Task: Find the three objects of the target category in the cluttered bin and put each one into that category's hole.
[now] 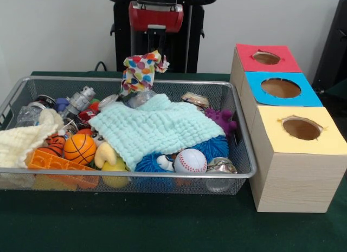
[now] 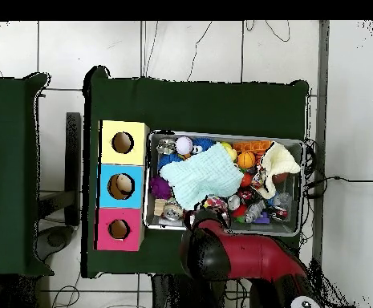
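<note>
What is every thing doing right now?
spotted scrap: hanging in the air over the bin, lifted.
gripper: above the scrap; grip hidden.
bin: full, on the table.
mint cloth: spread over the toys.
cream cloth: draped on the bin's end.
red hole: open; nothing seen in it.

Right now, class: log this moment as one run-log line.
pincer: holding spotted scrap | scrap: lifted above bin far side | red hole: empty so far
</note>
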Motion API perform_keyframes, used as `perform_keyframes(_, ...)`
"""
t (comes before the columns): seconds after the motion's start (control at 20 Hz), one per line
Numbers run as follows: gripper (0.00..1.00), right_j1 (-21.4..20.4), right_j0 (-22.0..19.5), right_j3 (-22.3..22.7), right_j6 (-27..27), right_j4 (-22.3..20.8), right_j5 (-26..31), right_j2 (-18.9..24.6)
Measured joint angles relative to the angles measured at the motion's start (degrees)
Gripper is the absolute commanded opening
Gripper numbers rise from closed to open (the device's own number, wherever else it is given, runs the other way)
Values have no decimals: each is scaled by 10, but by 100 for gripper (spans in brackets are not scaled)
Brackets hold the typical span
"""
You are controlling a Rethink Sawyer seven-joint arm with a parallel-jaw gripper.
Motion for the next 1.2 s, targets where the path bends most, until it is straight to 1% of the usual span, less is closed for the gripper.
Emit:
perform_keyframes(0.35, 0, -48, 33, 0, 0, 26, 58, -1)
perform_keyframes(0.4, 0, -60, 45, 0, 0, 32, 69, -3)
perform_keyframes(0.7, 0, -93, 85, 1, 0, 53, 94, -12)
perform_keyframes(0.9, 0, -116, 118, 1, 0, 76, 112, -19)
perform_keyframes(1.0, 0, -133, 142, 4, 0, 93, 120, -24)
perform_keyframes(1.2, 0, -149, 170, 12, 0, 113, 121, -34)
